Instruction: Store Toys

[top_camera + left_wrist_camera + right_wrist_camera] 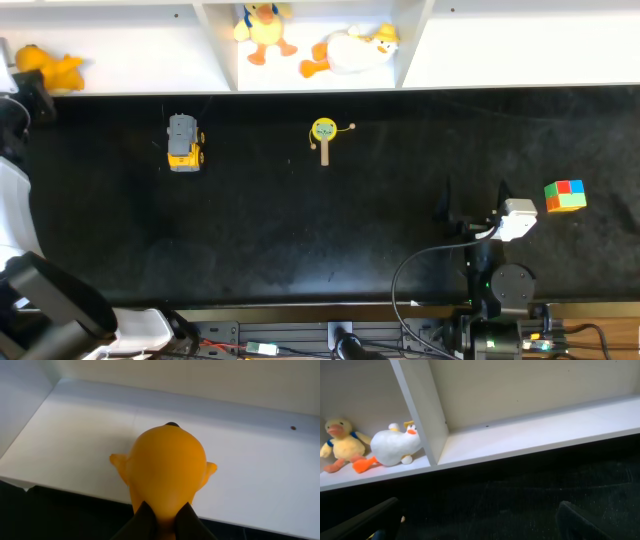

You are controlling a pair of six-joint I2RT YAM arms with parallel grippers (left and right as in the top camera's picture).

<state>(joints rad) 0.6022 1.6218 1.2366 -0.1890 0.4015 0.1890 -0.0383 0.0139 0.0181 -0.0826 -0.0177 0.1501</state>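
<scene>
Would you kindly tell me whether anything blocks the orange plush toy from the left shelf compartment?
Nothing visible does: the left claw holds the orange plush toy directly above the left compartment, over its white floor.

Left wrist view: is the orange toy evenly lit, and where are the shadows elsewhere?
Left wrist view: the orange plush toy is evenly lit, darker near the left gripper. Right wrist view: the black mat is dim below the white shelf. Top view: the shelf is far brighter than the mat.

Room in right compartment (545, 430); divider (420, 405) beside; yellow duck (340, 440), white duck (395, 446) crowd middle
</scene>
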